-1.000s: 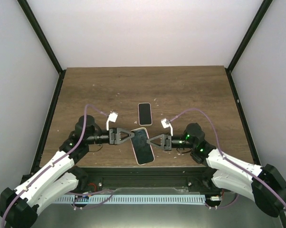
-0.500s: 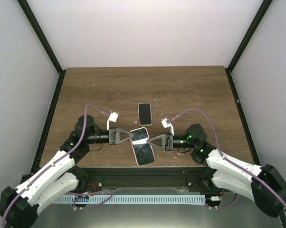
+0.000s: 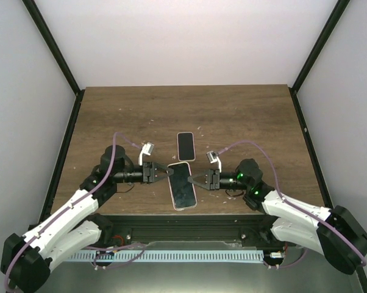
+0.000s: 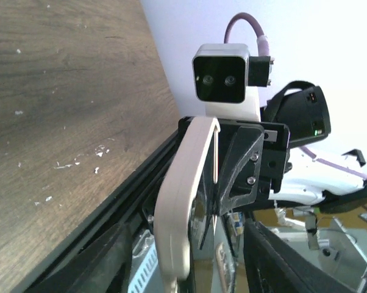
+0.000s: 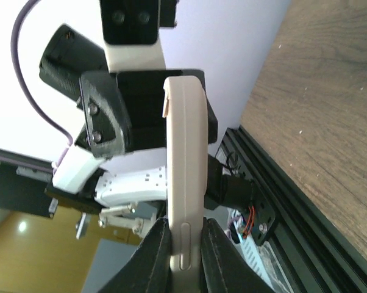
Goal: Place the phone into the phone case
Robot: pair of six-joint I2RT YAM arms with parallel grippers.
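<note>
A cream phone case (image 3: 185,209) hangs above the table's near edge, between the two grippers. The glossy black phone (image 3: 182,186) fills its face. My right gripper (image 3: 194,181) is shut on the case's right edge. In the right wrist view the case (image 5: 185,152) stands edge-on, pinched between my right gripper's (image 5: 185,232) dark fingers. My left gripper (image 3: 166,173) is at the case's left edge. In the left wrist view the case (image 4: 180,201) and the phone's thin dark edge (image 4: 216,152) stand between my left gripper's (image 4: 192,259) spread jaws, and neither finger visibly touches them.
A second cream-rimmed slab with a dark face (image 3: 185,146) lies flat on the wooden table (image 3: 244,122) just beyond the held case. Black frame posts (image 3: 52,49) and white walls close in the sides. The table's black front rail (image 3: 183,223) runs under the grippers.
The held case and phone have turned a little straighter and shifted slightly away from the front edge. Both grippers have followed and stayed at its two sides.
</note>
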